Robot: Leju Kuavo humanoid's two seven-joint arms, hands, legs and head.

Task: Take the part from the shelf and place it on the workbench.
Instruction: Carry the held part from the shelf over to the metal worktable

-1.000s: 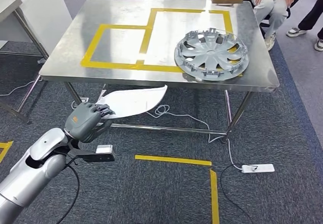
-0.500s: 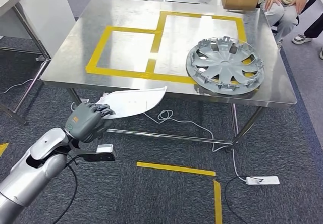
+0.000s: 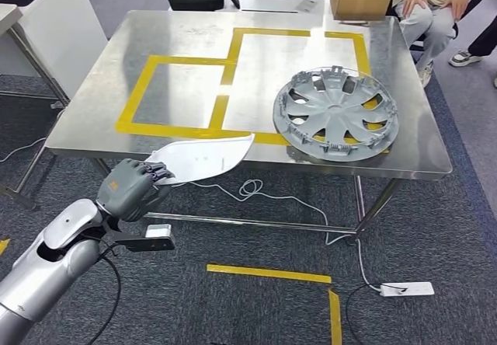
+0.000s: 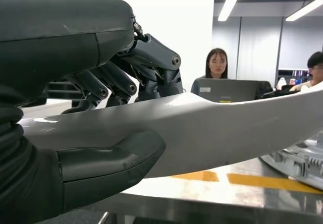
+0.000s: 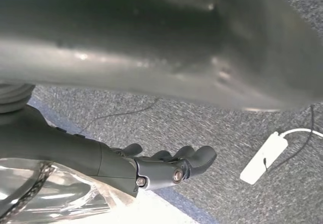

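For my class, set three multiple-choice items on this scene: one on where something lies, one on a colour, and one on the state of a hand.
1. Where does the hubcap lie?
A. on the steel table
B. on the carpet
C. in the robot's left hand

2. What colour is the tape marking rectangles on the table?
A. red
B. yellow
C. blue

3. What is the left hand doing?
A. hanging open
B. pressing on the table
C. holding a white curved part

Answers:
1. A: the hubcap rests on the table, on its right side in the head view.
2. B: the tape is yellow.
3. C: the left hand grips the white curved part, with fingers above it and the thumb below in the left wrist view.
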